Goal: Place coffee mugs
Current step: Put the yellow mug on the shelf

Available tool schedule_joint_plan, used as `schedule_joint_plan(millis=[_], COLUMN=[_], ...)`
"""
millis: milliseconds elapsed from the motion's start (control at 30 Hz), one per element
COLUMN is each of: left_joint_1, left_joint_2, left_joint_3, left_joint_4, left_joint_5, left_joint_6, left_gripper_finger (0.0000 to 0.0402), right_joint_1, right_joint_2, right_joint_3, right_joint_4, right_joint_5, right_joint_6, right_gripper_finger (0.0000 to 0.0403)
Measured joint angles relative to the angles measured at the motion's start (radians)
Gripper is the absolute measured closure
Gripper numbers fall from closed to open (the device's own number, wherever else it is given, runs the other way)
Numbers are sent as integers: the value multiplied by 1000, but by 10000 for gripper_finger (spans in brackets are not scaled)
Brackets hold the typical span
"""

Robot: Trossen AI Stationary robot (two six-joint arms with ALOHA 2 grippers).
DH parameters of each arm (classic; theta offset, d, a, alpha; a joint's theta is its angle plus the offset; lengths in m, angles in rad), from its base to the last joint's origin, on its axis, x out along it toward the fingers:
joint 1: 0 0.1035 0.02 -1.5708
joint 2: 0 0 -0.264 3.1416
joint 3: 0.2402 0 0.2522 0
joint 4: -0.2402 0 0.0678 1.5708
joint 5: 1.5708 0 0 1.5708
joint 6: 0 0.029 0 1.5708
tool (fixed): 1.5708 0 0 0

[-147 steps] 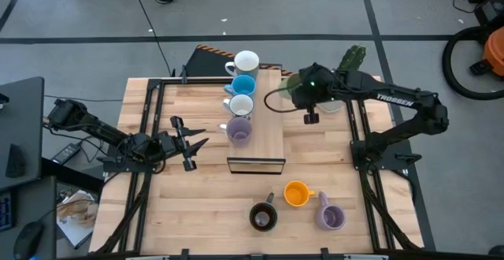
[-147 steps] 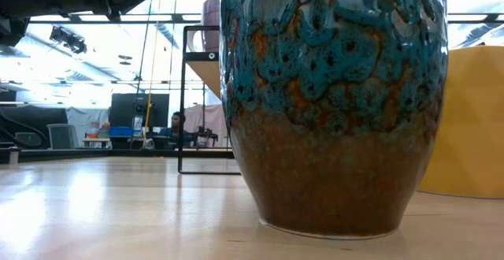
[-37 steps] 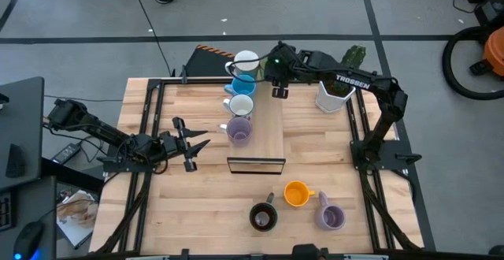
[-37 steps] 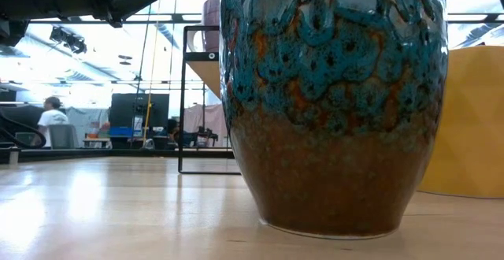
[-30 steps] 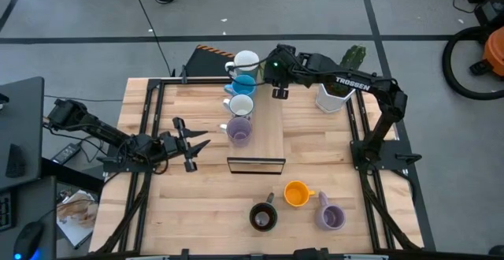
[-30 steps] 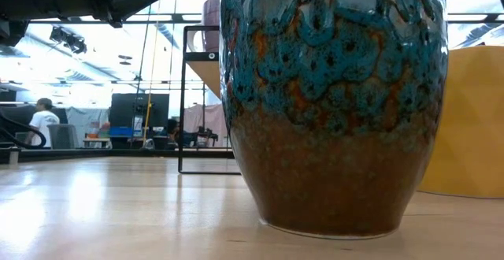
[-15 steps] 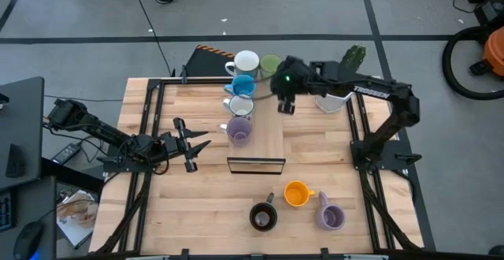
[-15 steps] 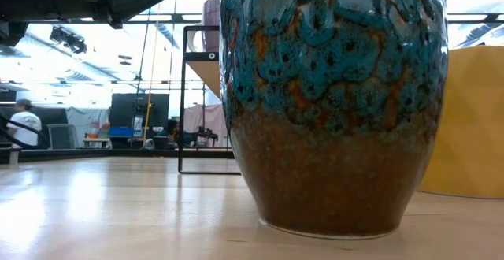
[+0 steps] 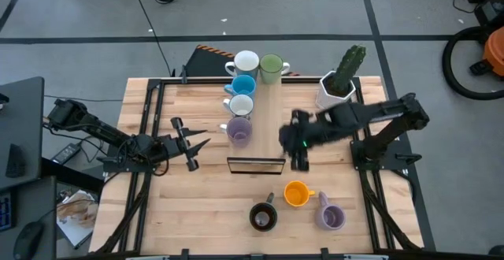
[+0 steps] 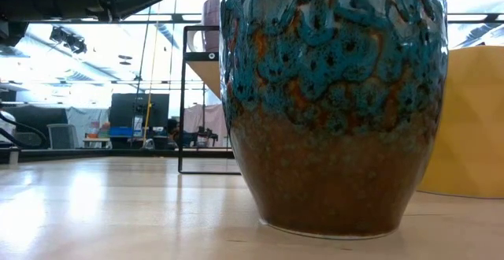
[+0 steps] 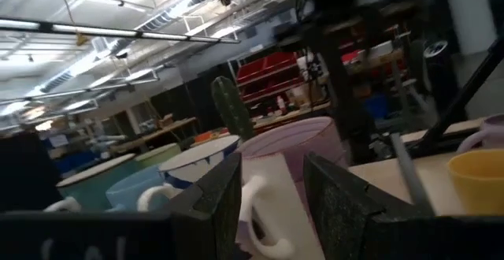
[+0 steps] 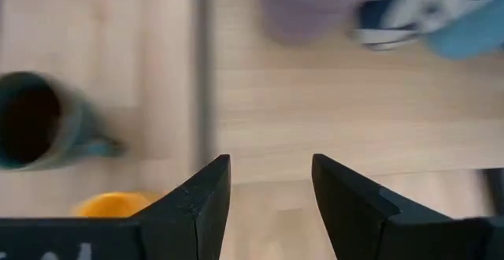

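Wood surface (image 9: 165,205): light planks are seen from above, with a raised wooden platform (image 9: 269,130) set at the middle toward the far edge.
Platform column: four mugs are lined up along the platform's left side — white mug (image 9: 246,62) farthest, then blue mug (image 9: 242,85), second white mug (image 9: 241,105), and lavender mug (image 9: 239,130) nearest.
Green mug (image 9: 271,67): it is stood upright just beside the far white mug, at the platform's far end, free of both grippers.
Near row: the dark brown mug (image 9: 263,217), orange mug (image 9: 296,193) and second lavender mug (image 9: 331,216) are grouped on the surface near the front edge, right of centre.
Cactus pot (image 9: 335,92): a white pot with a green cactus is placed at the far right, beside the right arm.
Right gripper (image 9: 299,161): it is held over the platform's near right corner, above and behind the orange mug; its fingers (image 12: 205,205) are spread apart with nothing between them, and bare wood is seen in the gap in the right wrist view.
Left gripper (image 9: 191,143): it is parked high above the left of the surface, pointed toward the mug column; its fingers (image 11: 216,205) are parted and empty.
Low view: most of the picture is filled by the brown and teal glaze of the dark brown mug (image 10: 335,102), with the orange mug (image 10: 468,126) to its right.
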Motion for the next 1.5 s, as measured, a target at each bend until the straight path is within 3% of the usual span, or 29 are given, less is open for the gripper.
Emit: schedule_joint_plan(millis=[267,567,800,1167,1500], left_joint_1=[0,0,0,0,0], left_joint_2=[0,0,0,0,0], left_joint_3=[0,0,0,0,0], left_joint_4=[61,78,74,16,-6], left_joint_5=[-31,-31,-31,-31,-30], left_joint_6=[145,99,-43,-172,-225], left_gripper_finger=[260,260,260,260,260], right_joint_1=[216,333,359,368,372], right_joint_2=[12,169,290,351,455], right_joint_3=[-10,-76,-76,-75,-75], right_joint_4=[2,32,17,17,19], right_joint_5=[-13,-56,-120,-156,-150], right_joint_6=[288,355,453,608,563], right_gripper_finger=[217,218,218,191,208])
